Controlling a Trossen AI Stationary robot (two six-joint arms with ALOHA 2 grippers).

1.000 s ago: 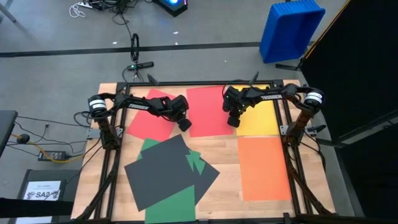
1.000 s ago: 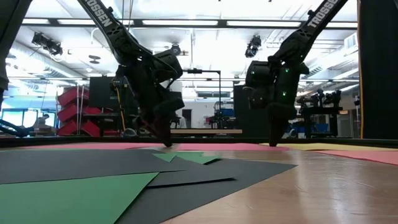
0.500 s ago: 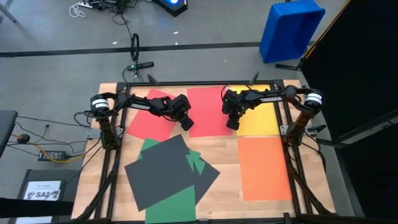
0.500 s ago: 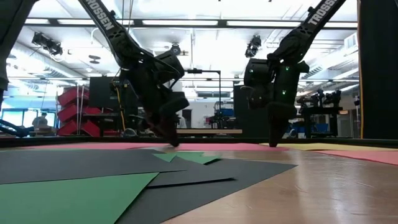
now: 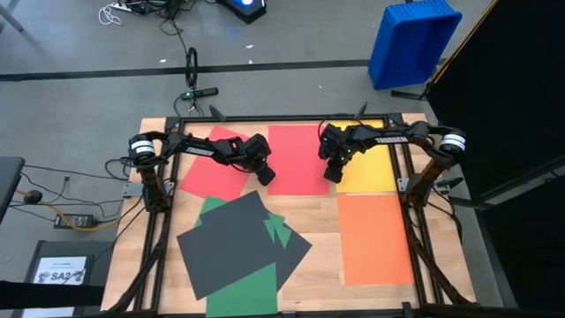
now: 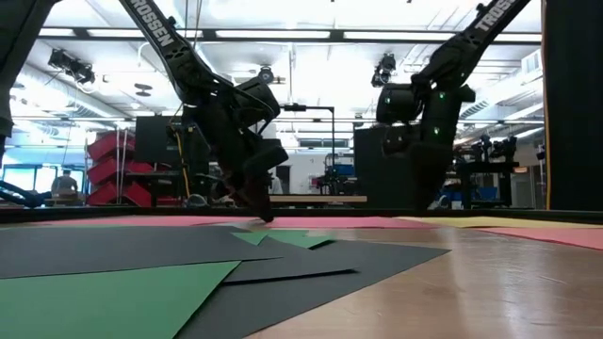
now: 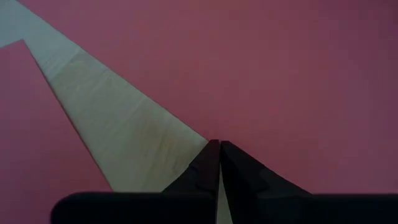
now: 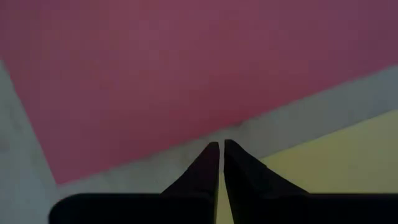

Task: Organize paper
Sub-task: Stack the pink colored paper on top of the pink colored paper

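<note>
Red paper under closed left gripper

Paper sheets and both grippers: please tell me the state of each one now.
Left red sheet: flat, tilted.
Middle red sheet: flat, square to the table edge.
Yellow sheet: flat.
Orange sheet: flat, alone.
Dark grey and green sheets: overlapping, crooked pile.
Left gripper: shut, tips at the middle red sheet's edge.
Right gripper: shut, between red and yellow.
</note>
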